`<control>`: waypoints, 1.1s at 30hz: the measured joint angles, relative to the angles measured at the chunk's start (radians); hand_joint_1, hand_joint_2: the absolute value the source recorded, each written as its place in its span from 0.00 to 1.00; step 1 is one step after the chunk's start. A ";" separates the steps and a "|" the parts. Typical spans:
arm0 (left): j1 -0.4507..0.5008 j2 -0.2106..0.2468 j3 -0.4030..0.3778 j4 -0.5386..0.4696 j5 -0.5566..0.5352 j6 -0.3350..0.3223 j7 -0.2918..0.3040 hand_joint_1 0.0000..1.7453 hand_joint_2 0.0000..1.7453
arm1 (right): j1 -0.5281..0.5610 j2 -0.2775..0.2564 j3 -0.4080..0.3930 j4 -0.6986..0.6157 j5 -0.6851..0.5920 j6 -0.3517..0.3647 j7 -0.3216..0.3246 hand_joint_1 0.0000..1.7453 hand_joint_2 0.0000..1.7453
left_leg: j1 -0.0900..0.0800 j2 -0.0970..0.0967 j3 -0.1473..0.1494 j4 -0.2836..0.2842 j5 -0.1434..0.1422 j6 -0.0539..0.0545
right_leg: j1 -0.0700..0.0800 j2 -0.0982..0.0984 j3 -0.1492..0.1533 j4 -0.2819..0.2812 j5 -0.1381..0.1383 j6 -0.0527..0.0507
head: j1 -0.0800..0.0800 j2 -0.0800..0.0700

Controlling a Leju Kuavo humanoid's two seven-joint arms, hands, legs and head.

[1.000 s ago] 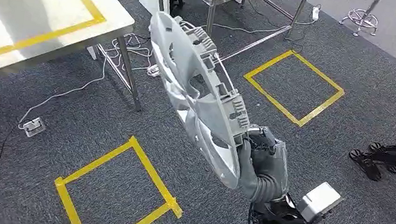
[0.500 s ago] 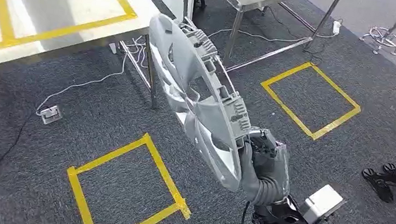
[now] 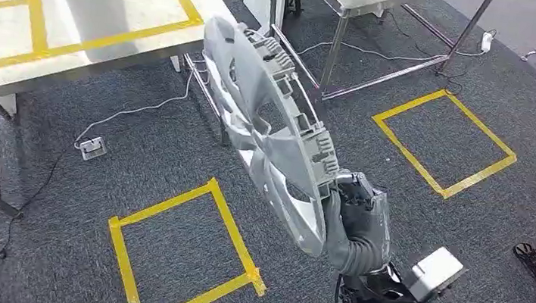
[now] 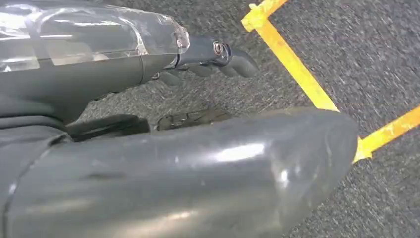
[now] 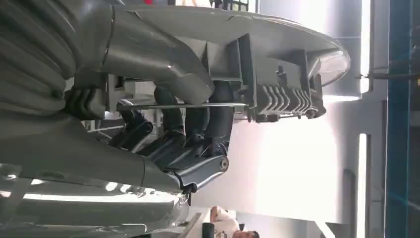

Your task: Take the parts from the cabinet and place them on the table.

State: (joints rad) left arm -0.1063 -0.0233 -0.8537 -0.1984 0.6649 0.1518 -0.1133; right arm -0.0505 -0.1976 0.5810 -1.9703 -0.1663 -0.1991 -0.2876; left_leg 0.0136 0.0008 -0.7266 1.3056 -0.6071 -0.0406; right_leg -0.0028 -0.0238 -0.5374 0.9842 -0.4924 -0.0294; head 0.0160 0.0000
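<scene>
**Q:** What is your right hand doing?

**A:** My right hand (image 3: pixel 354 221) is clamped on the lower rim of a large silver wheel cover (image 3: pixel 268 125). From the wrist, my dark fingers (image 5: pixel 198 124) wrap over its ribbed back edge.

**Q:** How does the cover lie from that hand?

**A:** It stands on edge and tilts, its length running up and away from my hand toward the left, with its far rim reaching toward the corner of the table (image 3: pixel 1 60).

**Q:** Where is the table?

**A:** Ahead and to my left, marked with yellow tape. I judge the cover must swing leftward and lie flat to land there.

**Q:** And your left hand?

**A:** My left hand (image 4: pixel 208 54) hangs over the carpet holding nothing, fingers loosely curled. The right is the working one.
</scene>
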 joint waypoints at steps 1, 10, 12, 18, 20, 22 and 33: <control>0.000 0.001 0.000 0.000 0.000 0.000 0.000 0.00 0.00 | 0.000 0.000 0.000 0.000 0.000 0.000 0.000 1.00 1.00 | 0.003 0.003 0.033 -0.059 0.041 -0.002 | -0.001 -0.005 0.000 0.004 -0.003 0.005 | -0.008 0.000; -0.002 0.001 0.000 0.000 0.000 0.000 0.001 0.00 0.00 | -0.001 -0.001 0.000 0.000 -0.005 0.002 -0.001 1.00 1.00 | -0.002 0.020 0.131 -0.266 0.109 0.045 | -0.004 -0.004 -0.017 0.061 -0.056 0.050 | -0.008 0.000; -0.003 0.000 0.000 0.000 0.000 0.000 0.001 0.00 0.00 | 0.000 -0.001 0.000 -0.001 -0.011 0.004 -0.002 1.00 1.00 | -0.003 0.008 0.130 -0.266 0.111 0.053 | -0.006 0.012 -0.076 0.204 -0.134 0.055 | 0.006 0.000; -0.002 0.000 0.000 0.000 0.000 0.000 0.001 0.00 0.00 | 0.001 -0.002 0.000 -0.001 -0.013 0.004 -0.003 1.00 1.00 | -0.014 -0.037 0.135 -0.265 0.113 0.057 | -0.001 0.031 -0.043 0.124 -0.029 0.025 | 0.035 0.000; -0.003 -0.003 0.000 0.000 0.000 0.000 0.001 0.00 0.00 | 0.000 -0.002 0.000 -0.002 -0.013 0.004 -0.003 1.00 1.00 | -0.015 -0.047 0.126 -0.264 0.117 0.051 | 0.003 0.058 -0.011 0.049 -0.016 0.009 | 0.029 0.000; -0.002 -0.003 0.000 -0.001 0.000 0.000 0.002 0.00 0.00 | -0.001 -0.002 0.000 -0.002 -0.013 0.004 -0.004 1.00 1.00 | -0.007 -0.052 0.117 -0.265 0.124 0.039 | 0.008 0.052 -0.014 0.039 -0.016 0.007 | 0.040 0.000; 0.000 0.000 0.000 0.000 -0.002 -0.003 0.002 0.00 0.00 | 0.001 0.000 0.000 0.000 -0.013 0.004 -0.005 1.00 1.00 | 0.004 0.005 0.045 -0.082 0.052 -0.006 | -0.004 -0.006 -0.006 0.007 0.000 0.010 | -0.012 0.000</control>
State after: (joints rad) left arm -0.1068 -0.0229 -0.8541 -0.1984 0.6634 0.1492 -0.1110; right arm -0.0492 -0.1980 0.5814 -1.9707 -0.1793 -0.1949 -0.2930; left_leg 0.0179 0.0059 -0.6816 1.2234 -0.5551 -0.0462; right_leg -0.0069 -0.0303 -0.5431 0.9909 -0.4926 -0.0196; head 0.0042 0.0000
